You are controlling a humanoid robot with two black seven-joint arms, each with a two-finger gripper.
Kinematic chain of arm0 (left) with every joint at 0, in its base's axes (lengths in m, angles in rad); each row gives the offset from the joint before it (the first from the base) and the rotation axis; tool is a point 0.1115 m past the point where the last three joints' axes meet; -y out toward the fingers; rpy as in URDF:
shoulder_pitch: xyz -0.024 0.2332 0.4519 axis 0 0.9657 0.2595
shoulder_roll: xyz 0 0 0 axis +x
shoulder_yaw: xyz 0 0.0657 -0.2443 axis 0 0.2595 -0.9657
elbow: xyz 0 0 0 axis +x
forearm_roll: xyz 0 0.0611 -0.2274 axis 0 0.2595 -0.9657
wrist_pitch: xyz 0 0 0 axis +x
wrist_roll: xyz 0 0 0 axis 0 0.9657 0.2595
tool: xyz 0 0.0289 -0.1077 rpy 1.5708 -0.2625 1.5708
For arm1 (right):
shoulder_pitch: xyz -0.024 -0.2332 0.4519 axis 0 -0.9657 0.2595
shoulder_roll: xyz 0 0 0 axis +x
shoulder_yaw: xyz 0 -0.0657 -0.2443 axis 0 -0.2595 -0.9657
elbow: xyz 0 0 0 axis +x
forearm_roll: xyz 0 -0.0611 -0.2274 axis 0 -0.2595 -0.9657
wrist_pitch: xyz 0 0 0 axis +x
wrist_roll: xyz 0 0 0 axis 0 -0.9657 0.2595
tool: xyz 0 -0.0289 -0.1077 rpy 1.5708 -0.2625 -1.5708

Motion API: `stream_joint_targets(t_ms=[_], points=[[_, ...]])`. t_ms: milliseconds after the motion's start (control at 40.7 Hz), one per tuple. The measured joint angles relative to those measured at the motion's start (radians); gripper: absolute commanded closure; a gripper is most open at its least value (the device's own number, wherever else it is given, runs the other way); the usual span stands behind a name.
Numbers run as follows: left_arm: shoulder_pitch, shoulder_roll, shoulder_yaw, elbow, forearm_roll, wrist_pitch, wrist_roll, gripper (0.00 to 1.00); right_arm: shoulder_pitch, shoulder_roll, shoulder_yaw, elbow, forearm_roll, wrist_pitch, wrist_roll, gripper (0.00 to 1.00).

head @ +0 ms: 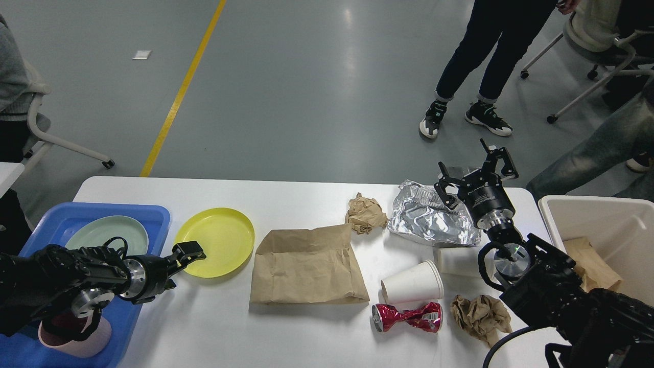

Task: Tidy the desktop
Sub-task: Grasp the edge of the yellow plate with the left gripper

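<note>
Desktop (317,332) | left jaws (188,253) unclear, over yellow plate (214,242) | right jaws (475,168) apart

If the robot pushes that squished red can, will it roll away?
Probably not far. The red can is crushed and twisted in the middle, so it would likely wobble or slide on the desktop. It looks empty and light, so a gentle push should move it.

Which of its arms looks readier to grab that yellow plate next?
The left. Its gripper is already at the near-left rim of the yellow plate, beside the blue tray. The right gripper hangs open far across the desktop, over the foil.
</note>
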State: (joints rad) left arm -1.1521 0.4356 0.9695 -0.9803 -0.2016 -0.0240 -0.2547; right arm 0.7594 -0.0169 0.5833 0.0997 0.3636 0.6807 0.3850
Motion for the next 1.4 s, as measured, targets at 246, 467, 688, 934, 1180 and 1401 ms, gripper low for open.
stream_joint_targets(t_ms=[246,467,688,934,1180,1401], points=[[0.012,-0.002,-0.015,0.003,-0.002,0.114,-0.005,0.08,0.0,0.0,0.0,0.0,0.0,0.0,0.0,0.0],[0.042,-0.015,-0.038,0.003,-0.003,0.166,-0.006,0.15,0.0,0.0,0.0,0.0,0.0,0.0,0.0,0.0],[0.067,-0.017,-0.07,0.034,-0.004,0.177,-0.006,0.35,0.0,0.0,0.0,0.0,0.0,0.0,0.0,0.0],[0.086,-0.028,-0.074,0.058,-0.002,0.173,-0.007,0.43,0.0,0.0,0.0,0.0,0.0,0.0,0.0,0.0],[0.097,-0.029,-0.073,0.059,0.002,0.16,-0.006,0.52,0.0,0.0,0.001,0.0,0.0,0.0,0.0,0.0],[0.099,-0.029,-0.068,0.064,0.005,0.132,-0.001,0.73,0.0,0.0,0.001,0.0,0.0,0.0,0.0,0.0]])
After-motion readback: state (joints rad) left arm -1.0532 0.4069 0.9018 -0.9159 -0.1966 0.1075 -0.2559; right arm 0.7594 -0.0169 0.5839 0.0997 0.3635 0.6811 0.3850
